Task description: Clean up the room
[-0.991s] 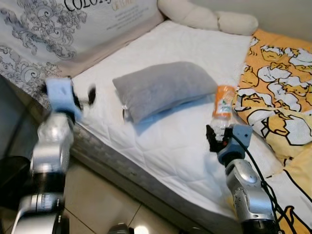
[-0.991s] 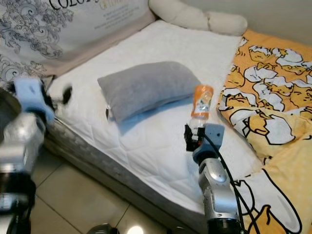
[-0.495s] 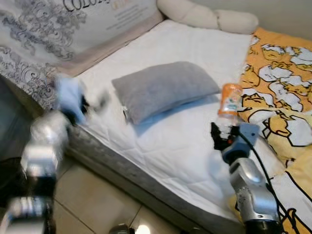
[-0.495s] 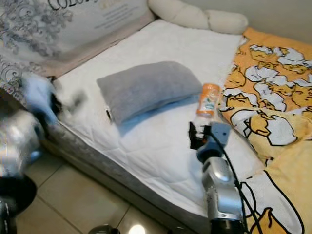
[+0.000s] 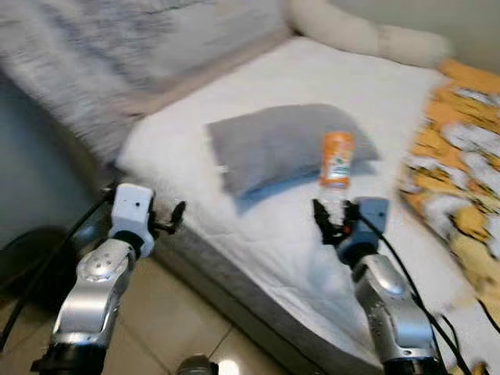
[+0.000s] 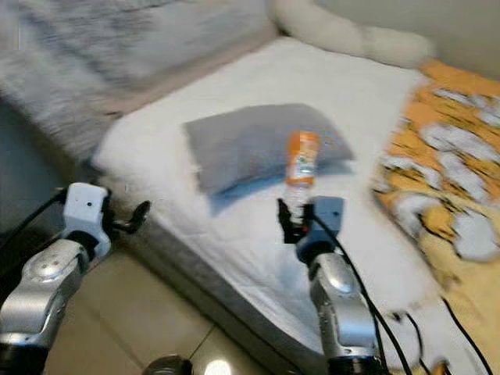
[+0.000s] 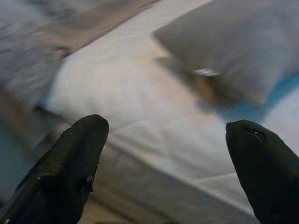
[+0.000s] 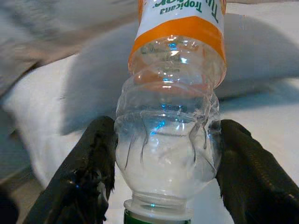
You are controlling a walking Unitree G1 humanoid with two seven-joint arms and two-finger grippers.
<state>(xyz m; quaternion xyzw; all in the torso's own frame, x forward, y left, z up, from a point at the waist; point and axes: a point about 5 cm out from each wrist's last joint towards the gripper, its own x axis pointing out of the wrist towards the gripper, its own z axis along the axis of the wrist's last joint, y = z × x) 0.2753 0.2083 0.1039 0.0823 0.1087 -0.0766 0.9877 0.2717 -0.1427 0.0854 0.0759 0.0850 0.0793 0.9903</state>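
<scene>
Now we see our left gripper (image 5: 173,216) at the near left edge of the bed (image 5: 258,226), fingers (image 7: 70,172) spread and empty. Farther right lies a grey pillow (image 5: 273,144). Right of it, our right gripper (image 5: 328,223) clamps an upside-down bottle (image 5: 337,160) above the mattress.
</scene>
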